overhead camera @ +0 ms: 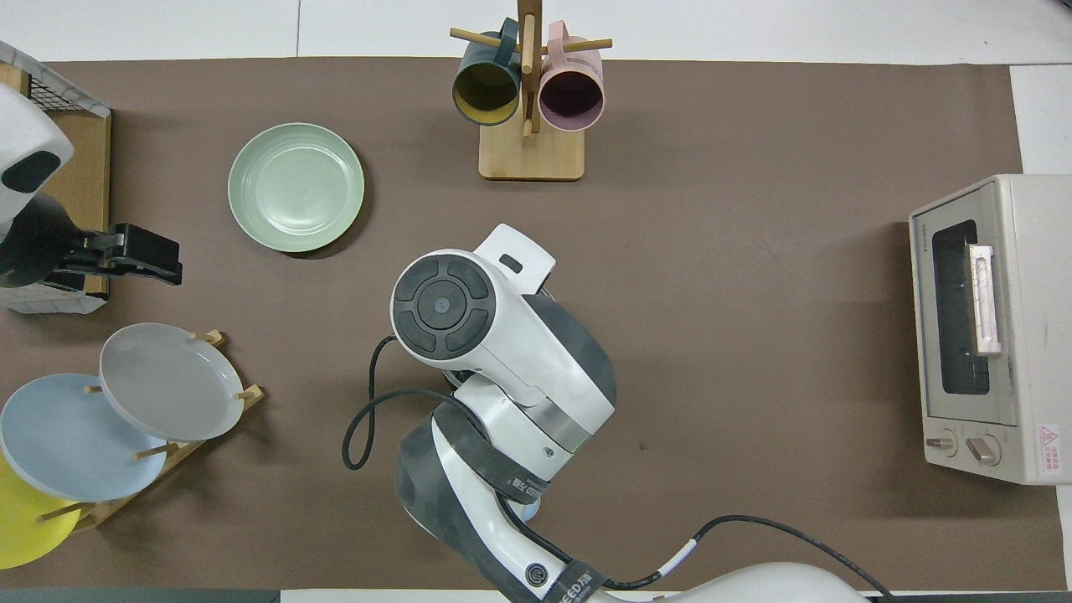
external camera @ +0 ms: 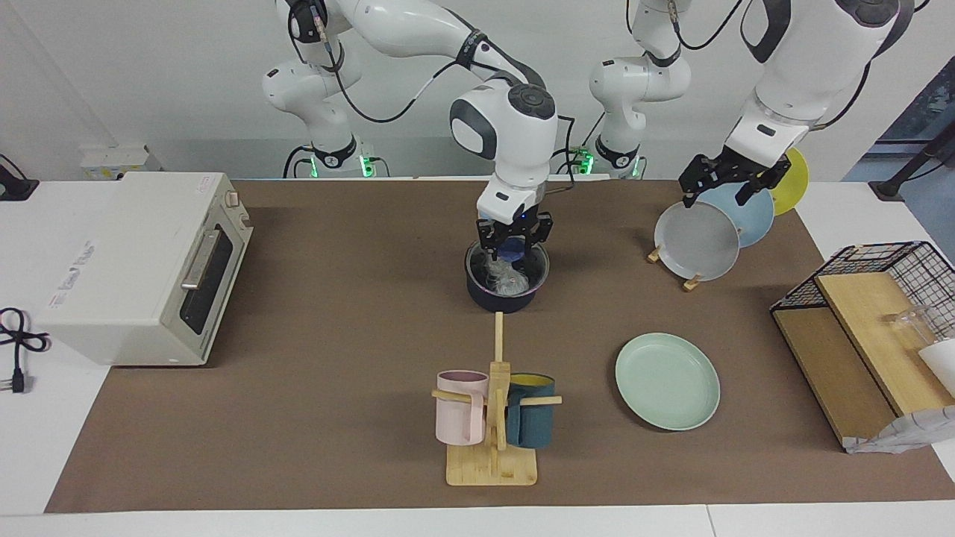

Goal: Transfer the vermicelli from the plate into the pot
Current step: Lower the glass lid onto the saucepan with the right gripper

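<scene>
Right gripper [external camera: 514, 240] low over the black saucepan [external camera: 507, 294], jaws closed on something just above the rim. Vermicelli [external camera: 506, 279] lying inside the saucepan as a whitish clump, not pinched by the jaws. Mint-green plate [external camera: 668, 380] bare on the brown tabletop [external camera: 336, 313], farther from the robots, beside the mug rack [external camera: 494, 418]. Left gripper [external camera: 727, 179] waiting over the grey plate [external camera: 697, 240] in the plate rack, jaws spread, holding nothing.
</scene>
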You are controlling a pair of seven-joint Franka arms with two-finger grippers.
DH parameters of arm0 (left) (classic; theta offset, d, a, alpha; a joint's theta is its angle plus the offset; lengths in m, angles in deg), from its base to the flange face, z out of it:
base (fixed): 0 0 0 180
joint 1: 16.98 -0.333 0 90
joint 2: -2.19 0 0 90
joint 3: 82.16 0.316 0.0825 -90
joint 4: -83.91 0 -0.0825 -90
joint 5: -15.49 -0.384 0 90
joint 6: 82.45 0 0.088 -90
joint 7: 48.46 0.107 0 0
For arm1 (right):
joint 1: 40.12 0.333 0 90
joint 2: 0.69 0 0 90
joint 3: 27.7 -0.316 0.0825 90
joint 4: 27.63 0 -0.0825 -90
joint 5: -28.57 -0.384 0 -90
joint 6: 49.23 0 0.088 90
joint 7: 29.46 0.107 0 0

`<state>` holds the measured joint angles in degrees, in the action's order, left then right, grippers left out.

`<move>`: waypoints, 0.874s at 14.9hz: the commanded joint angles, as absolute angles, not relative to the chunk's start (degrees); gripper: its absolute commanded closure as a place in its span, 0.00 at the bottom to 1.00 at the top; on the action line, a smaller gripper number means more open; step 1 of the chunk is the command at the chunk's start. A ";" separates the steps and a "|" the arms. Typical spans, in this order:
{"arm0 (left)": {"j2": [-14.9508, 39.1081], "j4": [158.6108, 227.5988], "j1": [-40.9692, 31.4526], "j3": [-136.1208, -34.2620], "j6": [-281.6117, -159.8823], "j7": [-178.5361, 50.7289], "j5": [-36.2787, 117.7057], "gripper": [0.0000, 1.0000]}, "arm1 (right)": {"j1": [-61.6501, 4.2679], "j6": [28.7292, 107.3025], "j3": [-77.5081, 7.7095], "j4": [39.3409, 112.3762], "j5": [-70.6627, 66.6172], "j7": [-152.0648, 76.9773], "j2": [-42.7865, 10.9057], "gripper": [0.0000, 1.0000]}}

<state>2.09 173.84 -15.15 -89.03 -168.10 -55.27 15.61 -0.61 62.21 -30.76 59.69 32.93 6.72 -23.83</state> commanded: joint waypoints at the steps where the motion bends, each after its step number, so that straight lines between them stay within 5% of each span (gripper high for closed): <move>1: 3.08 172.23 -15.22 -89.63 -166.03 -55.14 13.73 0.00 | -0.57 61.86 -30.95 60.34 33.23 8.07 -23.80 0.60; 13: 0.52 176.28 -15.74 -89.55 -168.23 -54.79 15.22 0.00 | -0.65 61.42 -30.95 61.93 31.12 10.35 -23.27 0.60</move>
